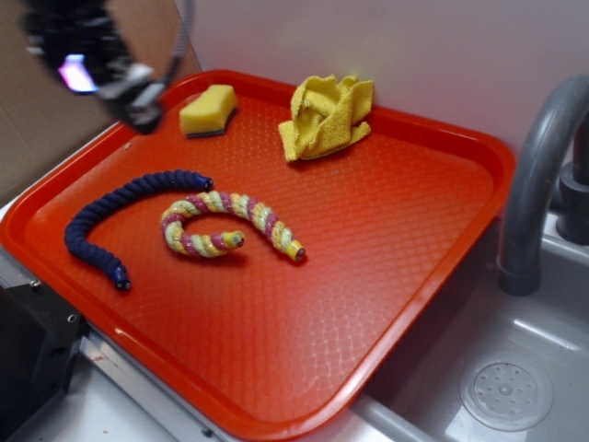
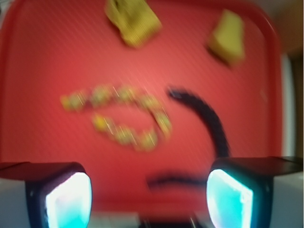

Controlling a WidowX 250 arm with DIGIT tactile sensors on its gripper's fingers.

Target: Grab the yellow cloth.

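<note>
The cloth [image 1: 327, 116] lies bunched at the tray's [image 1: 442, 239] far edge, right of the sponge [image 1: 208, 110]. It looks soft and light (a raised fold should pinch easily). The claw [image 2: 148, 194] hangs high, fingers apart, empty.

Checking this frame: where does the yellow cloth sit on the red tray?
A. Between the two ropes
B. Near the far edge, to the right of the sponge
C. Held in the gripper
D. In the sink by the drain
B: the yellow cloth lies crumpled near the far rim of the tray, right of the sponge, away from both ropes, with the gripper open and empty.
</note>
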